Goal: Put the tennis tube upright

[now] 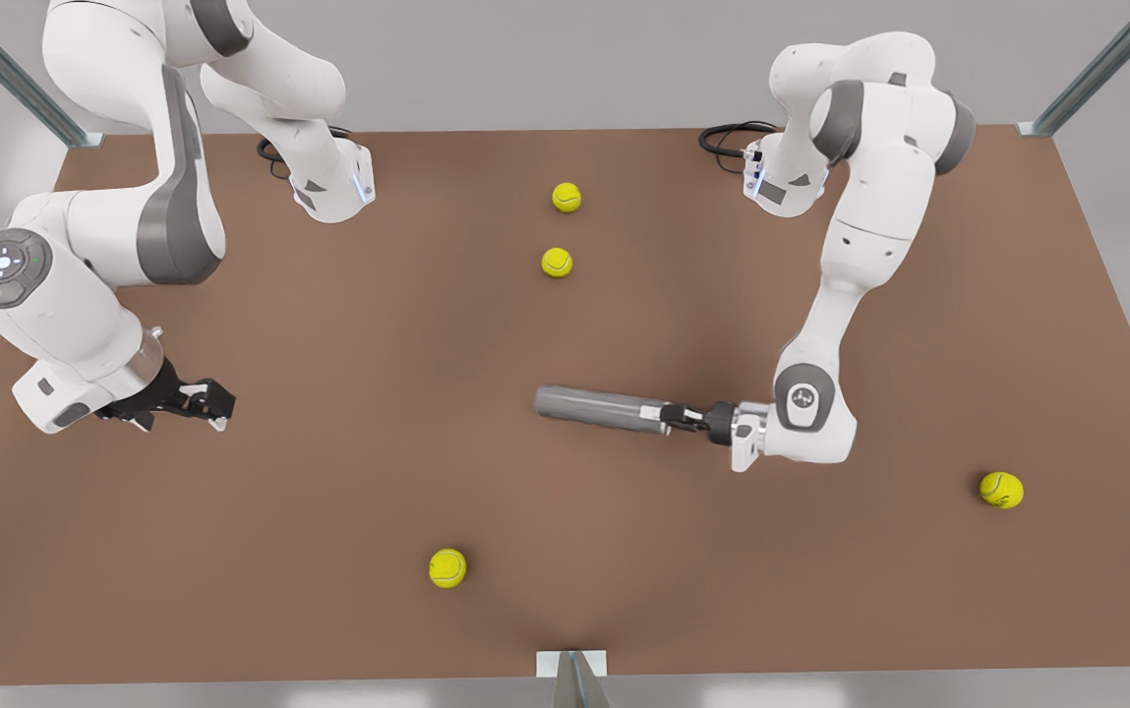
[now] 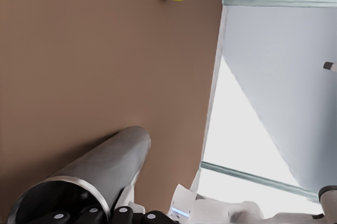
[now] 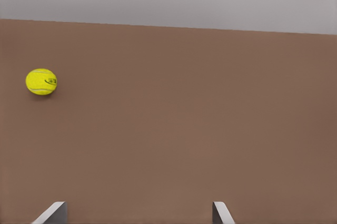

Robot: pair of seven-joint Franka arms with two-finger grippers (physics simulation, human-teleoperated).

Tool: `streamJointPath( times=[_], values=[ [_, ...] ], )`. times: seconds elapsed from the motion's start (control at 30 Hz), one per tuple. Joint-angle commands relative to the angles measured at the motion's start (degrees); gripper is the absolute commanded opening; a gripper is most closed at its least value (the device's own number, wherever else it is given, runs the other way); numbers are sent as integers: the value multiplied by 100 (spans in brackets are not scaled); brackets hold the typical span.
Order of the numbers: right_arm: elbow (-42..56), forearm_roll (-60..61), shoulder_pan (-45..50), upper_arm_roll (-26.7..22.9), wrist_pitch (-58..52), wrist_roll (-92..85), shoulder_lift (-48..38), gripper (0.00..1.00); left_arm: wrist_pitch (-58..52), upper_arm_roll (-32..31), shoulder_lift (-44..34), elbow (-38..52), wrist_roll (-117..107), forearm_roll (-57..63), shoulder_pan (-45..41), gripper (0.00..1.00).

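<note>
- Lying flat on the brown table (image 1: 328, 492), the tennis tube (image 1: 594, 407) has its long axis running across the front view; grey, metallic, hollow rim seen close up in the left wrist view (image 2: 100, 176).
- Left gripper (image 1: 675, 417) is at the tube's end on the front view's right, fingers clamped on the rim there; dark fingertips (image 2: 89, 215) sit at the open mouth in the left wrist view.
- The rest of the tube stretches straight out ahead of that gripper, resting on the table.
- Right gripper (image 1: 215, 401) hangs low over the table, well apart from the tube at the front view's left, fingers spread apart, holding nothing; this arm waits.
- Fingertips (image 3: 52, 212) of the right gripper frame bare table, one tennis ball (image 3: 41, 81) farther ahead.
- Four balls in the front view: two (image 1: 566, 197) (image 1: 557, 262) beyond the tube, one (image 1: 447, 567) nearer the camera, one (image 1: 1001, 489) to the right of the left gripper's arm.
</note>
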Motion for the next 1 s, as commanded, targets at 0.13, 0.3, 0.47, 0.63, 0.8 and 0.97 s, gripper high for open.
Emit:
streamJointPath(
  times=[0.13, 0.3, 0.47, 0.63, 0.8, 0.97],
  values=[
    [0, 0, -5, 9, 0, 0, 0, 100, -83, 79, -267, -9, -266, 388, 78, 21],
    [0, 0, 4, 0, 0, 0, 0, 100, -126, 88, -680, -9, -986, 950, 263, 21],
    [0, 0, -5, 0, 0, 0, 0, 100, -118, 203, -1067, -9, -1522, 1671, 404, 21],
    [-9, 0, 13, 0, 0, 0, 8, 100, -126, 273, -1497, -9, -2243, 2453, 474, 21],
    [-9, 0, 4, 0, 0, 0, 8, 100, -109, 290, -1955, 0, -3034, 3455, 474, 21],
    [-9, 0, 13, 0, 0, 0, 8, 100, -118, 334, -2280, 0, -3676, 4650, 474, 21]
  ],
)
